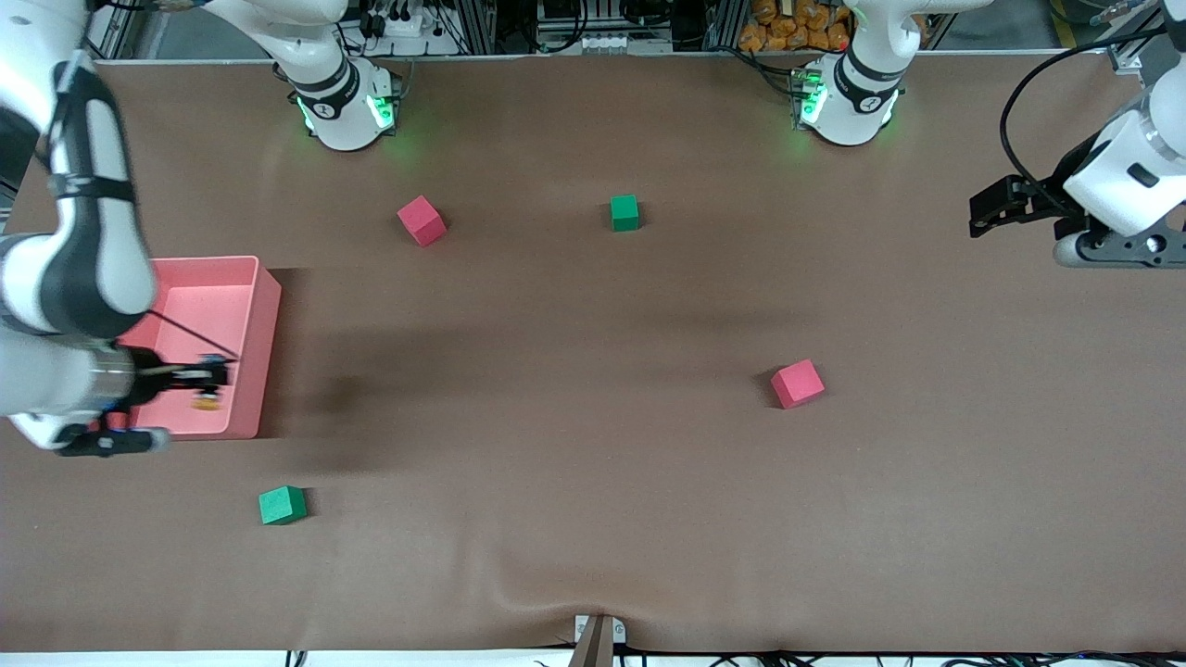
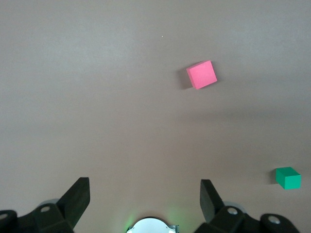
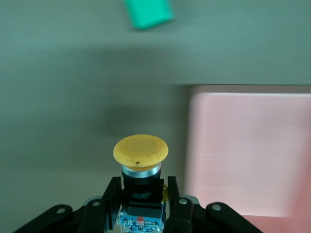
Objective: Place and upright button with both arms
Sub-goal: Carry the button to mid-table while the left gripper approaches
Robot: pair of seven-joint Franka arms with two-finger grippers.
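The right gripper [image 3: 141, 201] has its jaws clamped on the button [image 3: 141, 162], over the pink bin [image 1: 255, 306]. The left gripper [image 2: 145, 201] waits with jaws spread. Setting it upright on the bench [image 1: 593, 463] at the bin's three o'clock remains.

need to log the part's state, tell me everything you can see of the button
The button has a round, domed yellow-orange cap with a small dark speck near its rim, a silvery ring beneath it and a short black body with a blue base. It looks like plastic. The right gripper holds it by the body, its black fingers pressed on either side. It hangs over the pink bin.
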